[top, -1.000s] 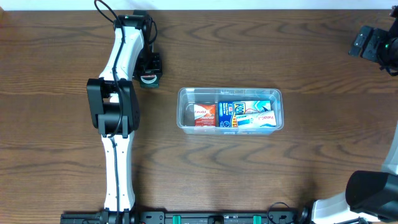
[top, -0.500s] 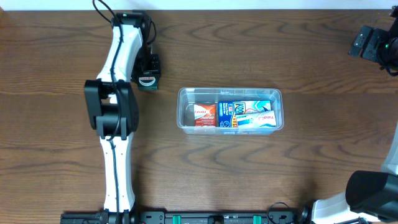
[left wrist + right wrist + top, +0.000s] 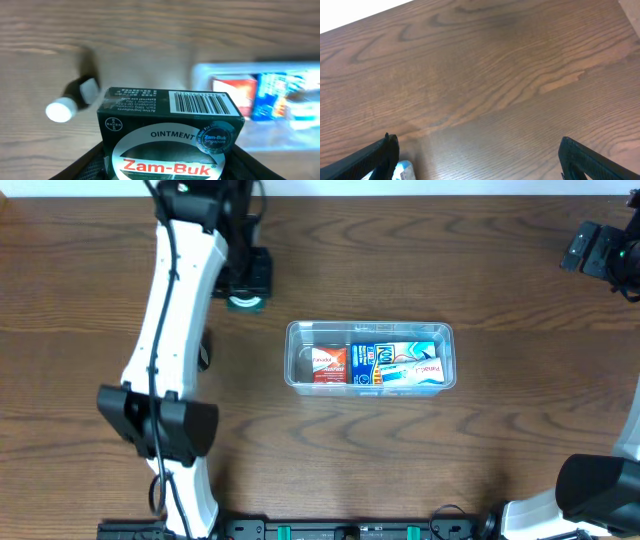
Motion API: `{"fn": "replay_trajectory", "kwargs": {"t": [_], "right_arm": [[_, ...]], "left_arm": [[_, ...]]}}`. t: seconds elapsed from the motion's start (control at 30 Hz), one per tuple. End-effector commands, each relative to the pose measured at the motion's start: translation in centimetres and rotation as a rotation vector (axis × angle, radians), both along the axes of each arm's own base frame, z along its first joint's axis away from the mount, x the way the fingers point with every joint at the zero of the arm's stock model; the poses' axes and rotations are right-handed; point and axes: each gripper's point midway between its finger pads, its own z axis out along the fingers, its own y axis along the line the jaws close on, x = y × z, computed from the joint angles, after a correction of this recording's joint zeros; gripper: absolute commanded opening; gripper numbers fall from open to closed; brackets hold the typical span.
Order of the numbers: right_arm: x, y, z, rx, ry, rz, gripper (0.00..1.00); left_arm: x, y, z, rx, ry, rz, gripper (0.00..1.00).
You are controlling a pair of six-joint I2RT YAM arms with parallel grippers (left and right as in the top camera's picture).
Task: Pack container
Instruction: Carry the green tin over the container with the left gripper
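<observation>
Overhead and wrist views of a dark wooden table point(image 3: 480, 460) with two robot arms.

At the left, we see the white left arm reaching from the near edge up to the far left part of the table. Its left tool point(image 3: 245, 280) is pinching a dark green ointment box point(image 3: 170, 130). In the wrist view the box fills the space between the two fingers, barcode side up, and seems lifted clear of the wood. Below it, on the table, lies a small dark item with a white cap point(image 3: 61, 110); we cannot tell what it is.

At the middle of the table sits the container point(image 3: 320, 335), a clear shallow tub with its long sides running left to right. Inside, a red packet point(image 3: 328, 364) lies toward its left end. Blue and white packets point(image 3: 400, 365) lie beside it, filling the right part. A strip along the far wall looks bare.

At the far right corner, the right tool point(image 3: 477, 152) hangs with its fingers spread wide and nothing between them.

We judge the step in hand to be carrying the ointment box to the container. The next move calls for travel to the right and toward the near edge until the box is over the container. It would then go down into the bare room that remains, perhaps turned to fit. Only then should the fingers part.
</observation>
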Motion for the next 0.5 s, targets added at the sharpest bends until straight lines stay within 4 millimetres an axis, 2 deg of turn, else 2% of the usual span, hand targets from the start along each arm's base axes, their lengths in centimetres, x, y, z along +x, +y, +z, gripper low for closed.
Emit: {"fn": "replay_trajectory", "kwargs": {"t": [0.0, 0.47], "right_arm": [[-0.2, -0.1, 0.7, -0.003, -0.017, -0.015, 0.99], [-0.2, -0.1, 0.7, -0.003, -0.017, -0.015, 0.99]], "left_arm": [[-2.3, -2.1, 1.1, -0.012, 0.022, 0.021, 0.63], [-6.2, -9.3, -0.6, 0.012, 0.075, 0.094, 0.62]]}}
